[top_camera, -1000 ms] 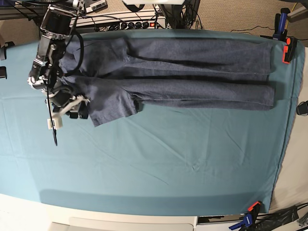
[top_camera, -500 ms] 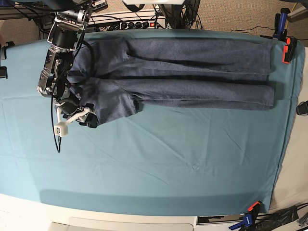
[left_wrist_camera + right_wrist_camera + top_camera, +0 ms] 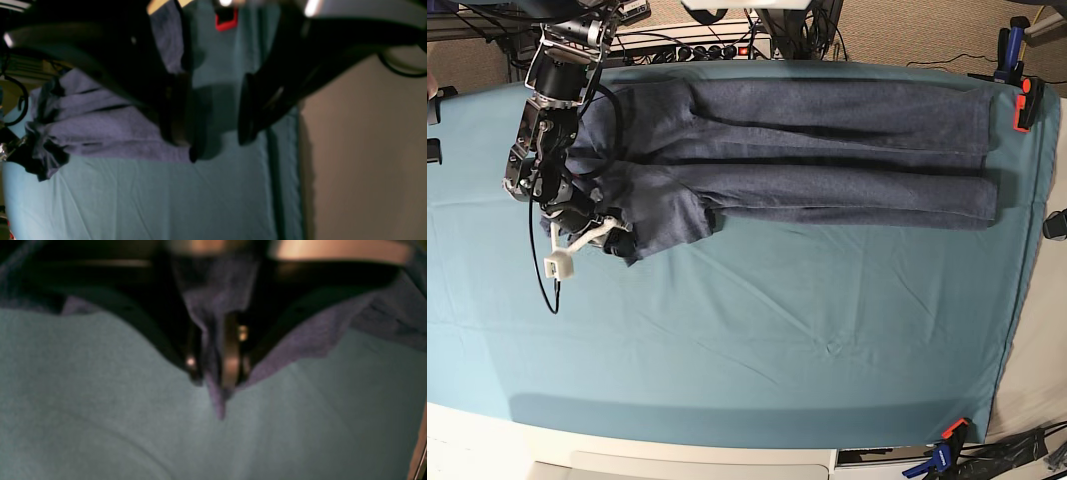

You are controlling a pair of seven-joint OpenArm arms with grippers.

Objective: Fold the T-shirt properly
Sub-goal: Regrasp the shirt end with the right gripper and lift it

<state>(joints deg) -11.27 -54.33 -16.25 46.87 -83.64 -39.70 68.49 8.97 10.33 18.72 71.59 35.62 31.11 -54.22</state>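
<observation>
The right end effector (image 3: pixel 213 373) has its jaws pinched together on a fold of the T-shirt (image 3: pixel 827 150), a small tongue of slate-blue cloth poking out just below the fingertips (image 3: pixel 230 363) and resting against the teal cloth (image 3: pixel 757 340) that covers the counter. In the base view this right end effector (image 3: pixel 617 240) sits at the corner of the sleeve end of the garment, with the rest of the shirt stretching away from it as a long, narrow, lengthwise-folded band along the far side of the counter. To either side of the clamped fold, the fabric rises in loose ridges behind the jaws. The left end effector (image 3: pixel 215 133) hangs with its jaws spread apart and nothing between them, hovering above the teal cloth just beside the shirt's other end; the T-shirt (image 3: pixel 110 123) lies to one side of it, its hem edge passing beneath one finger (image 3: pixel 176 113), and a red clamp (image 3: pixel 227 20) shows beyond it at the counter's edge.
</observation>
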